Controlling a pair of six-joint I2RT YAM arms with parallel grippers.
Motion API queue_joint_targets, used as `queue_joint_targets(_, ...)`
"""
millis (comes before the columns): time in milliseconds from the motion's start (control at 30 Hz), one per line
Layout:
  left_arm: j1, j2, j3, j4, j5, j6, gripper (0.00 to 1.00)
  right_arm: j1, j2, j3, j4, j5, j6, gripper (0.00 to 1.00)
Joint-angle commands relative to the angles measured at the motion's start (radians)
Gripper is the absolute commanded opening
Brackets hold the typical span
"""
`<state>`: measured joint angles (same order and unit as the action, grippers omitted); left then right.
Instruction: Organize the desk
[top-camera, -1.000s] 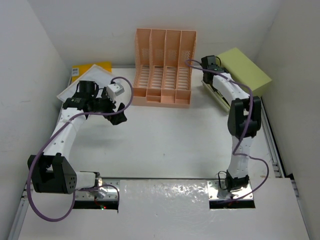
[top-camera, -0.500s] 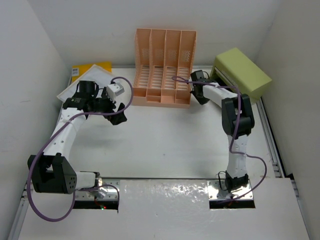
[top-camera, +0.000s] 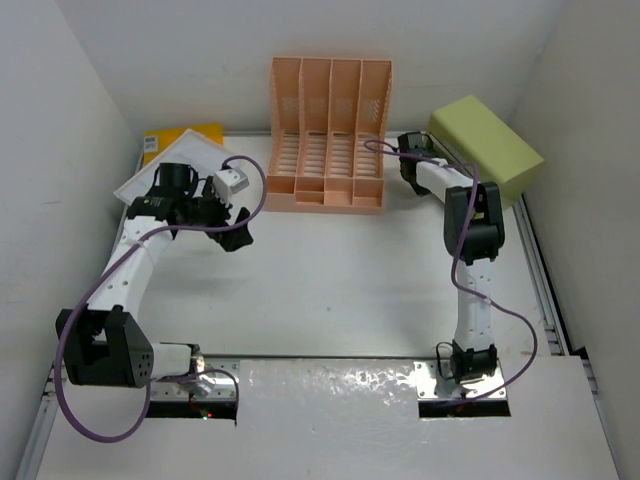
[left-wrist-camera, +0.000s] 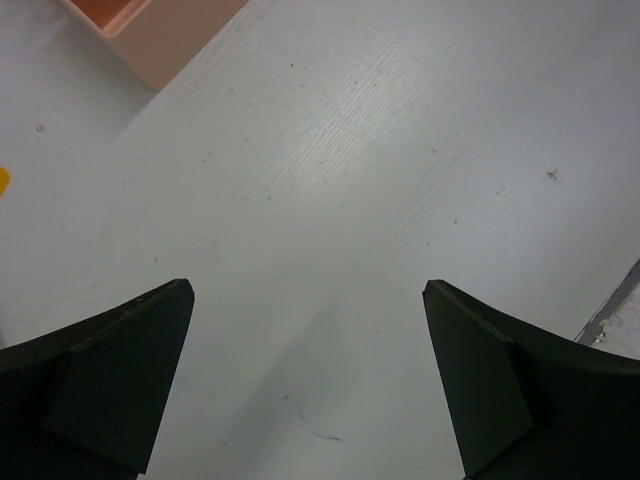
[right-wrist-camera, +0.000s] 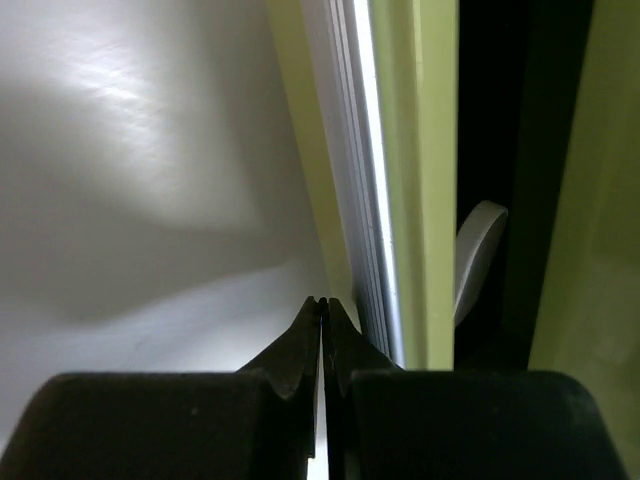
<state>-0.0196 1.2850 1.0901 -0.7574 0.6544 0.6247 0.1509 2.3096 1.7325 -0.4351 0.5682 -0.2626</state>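
Nearest the arm bases, the desk (top-camera: 340, 280) is seen spreading white and flat under everything. A little further in on the left, the left gripper (left-wrist-camera: 306, 290) is held over it, jaws spread wide, and only bare tabletop is seen in the gap. Farther back on the right, the right gripper (right-wrist-camera: 322, 302) is shown with jaws pressed together on nothing, tips just beside the lime-green drawer box (top-camera: 490, 150), desk surface below. At the far edge, the peach file rack (top-camera: 328, 140) is stood.
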Motion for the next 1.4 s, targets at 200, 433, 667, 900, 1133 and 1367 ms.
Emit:
queue_joint_targets(200, 0.009, 0.013, 0.008, 0.030, -0.022, 0.006, 0.99, -0.040, 0.019, 0.030, 0.145, 0.125, -0.090, 0.00)
queue_joint_targets(433, 0.009, 0.017, 0.017, 0.036, -0.039, -0.003, 1.00, -0.056, 0.059, 0.081, 0.137, 0.159, -0.119, 0.00)
queue_joint_targets(667, 0.015, 0.019, 0.022, 0.067, -0.110, -0.042, 1.00, -0.063, 0.062, 0.088, 0.145, 0.191, -0.132, 0.00)
queue_joint_targets(900, 0.148, 0.023, 0.045, 0.180, -0.151, -0.123, 1.00, -0.056, -0.157, -0.052, 0.125, -0.045, 0.006, 0.00)
queue_joint_targets(1133, 0.115, 0.198, 0.140, 0.279, -0.603, -0.076, 0.74, -0.053, -0.430, -0.180, 0.094, -0.192, 0.184, 0.10)
queue_joint_targets(1367, 0.069, 0.568, 0.220, 0.357, -1.068, -0.025, 0.85, -0.024, -0.645, -0.394, 0.173, -0.342, 0.344, 0.30)
